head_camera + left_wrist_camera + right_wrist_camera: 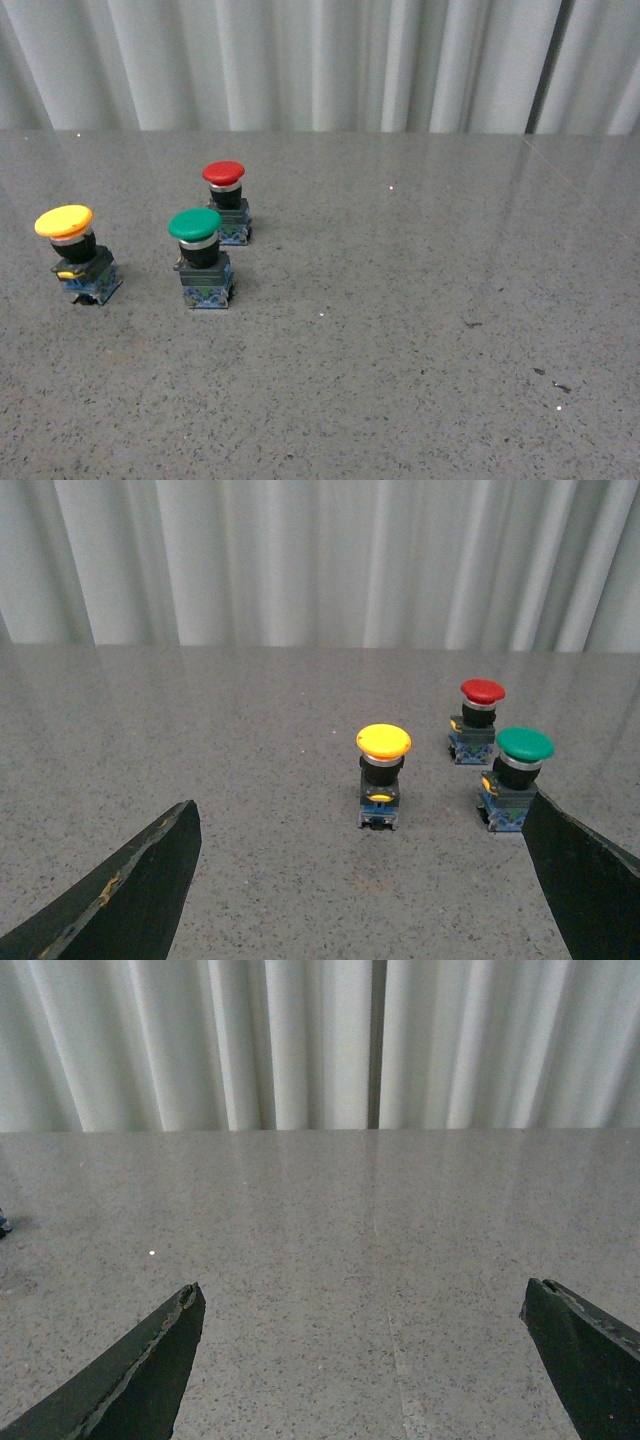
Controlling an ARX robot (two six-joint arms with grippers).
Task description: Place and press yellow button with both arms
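Observation:
The yellow button (70, 245) stands upright on the grey table at the left: yellow mushroom cap, black body with a yellow tab, blue-grey base. It also shows in the left wrist view (383, 770), straight ahead of my left gripper (360, 825), which is open and empty with the button beyond its fingertips. My right gripper (362, 1300) is open and empty over bare table; no button lies between its jaws. Neither arm shows in the front view.
A green-capped button (203, 255) stands right of the yellow one, with a red-capped button (227, 200) behind it; both also show in the left wrist view (517, 775) (477, 718). The speckled grey table (420, 300) stretches right. A white pleated curtain (320, 60) closes the back.

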